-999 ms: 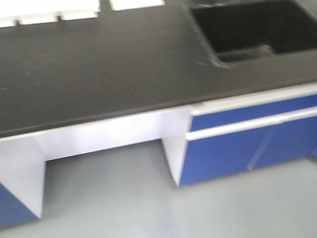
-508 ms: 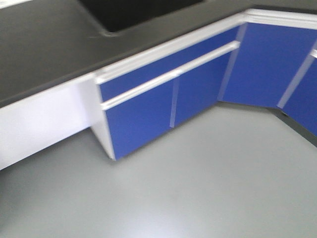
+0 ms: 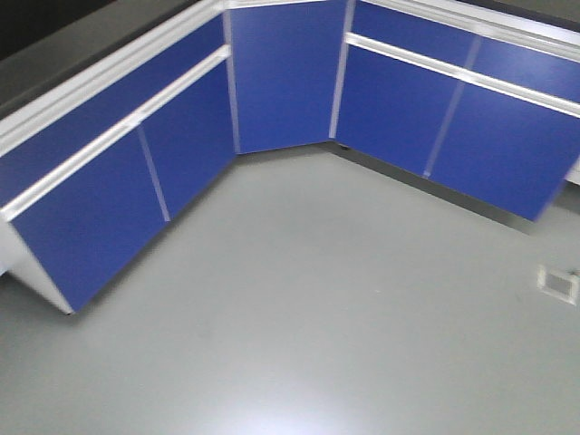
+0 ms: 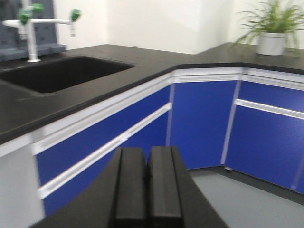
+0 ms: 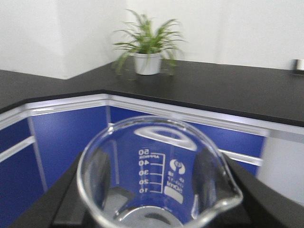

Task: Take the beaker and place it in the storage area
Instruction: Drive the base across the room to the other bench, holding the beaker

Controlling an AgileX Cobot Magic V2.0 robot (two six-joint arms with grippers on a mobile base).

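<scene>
Beaker point(image 5: 156, 175) fills the near part of the right wrist view, upright, its pour spout point(image 5: 230, 198) toward the near right and its printed scale from 10 to 50 showing through the glass. It sits between the black fingers point(image 5: 52, 204) of the right hand point(image 5: 159, 209), which press in at its left and right sides and carry it clear of any surface. From the left of the room, the left wrist view shows a white tap with green knobs point(image 4: 33, 26) at the far left, behind a black sink point(image 4: 61, 71) sunk into a black surface point(image 4: 156, 59). Below it, blue cabinet doors point(image 4: 204, 118) with white rails run right into a corner. The left hand point(image 4: 147, 185) is near the bottom middle, its two fingers brought together with only a thin seam between them, gripping nothing. A potted plant point(image 4: 270, 33) stands at the far right of that surface. The front view shows blue cabinets point(image 3: 281, 82) meeting in a corner above a grey floor point(image 3: 299, 317), with a small pale floor plate point(image 3: 557, 283) at the right. In the right wrist view, right of the plant, stretches the storage area point(image 5: 228, 90), a bare black surface with a small pale box point(image 5: 298, 64) at its right edge, well apart from the beaker.
</scene>
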